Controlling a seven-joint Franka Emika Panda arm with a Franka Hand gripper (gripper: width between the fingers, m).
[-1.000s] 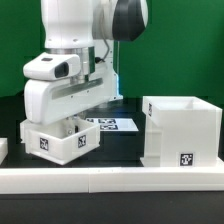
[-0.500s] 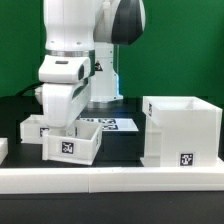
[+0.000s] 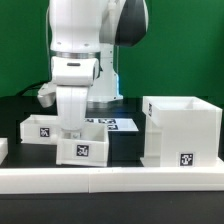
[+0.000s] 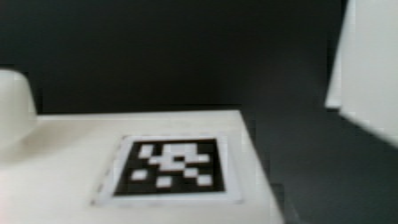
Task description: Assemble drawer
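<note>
1. Nearest, a long low white rail (image 3: 120, 180) runs along the table's front edge.
2. Just behind it sits a drawer tray (image 3: 84, 152), tag facing front.
3. The gripper (image 3: 72, 128) reaches down at this tray's far wall. Its fingers are nearly closed.
4. On the exterior view's right, apart from the tray, stands the tall casing (image 3: 182, 125).
5. Farther back on the exterior view's left rests a second tray (image 3: 40, 128), and beyond it lies the marker board (image 3: 112, 123).

We see a robotics lab: a white robot arm (image 3: 82, 40) rises over a black desk (image 3: 15, 108) before a plain green backdrop (image 3: 20, 40), the marker board (image 3: 118, 124) lies flat, and white plastic parts like the casing (image 3: 170, 130) bear printed square tags.
</note>
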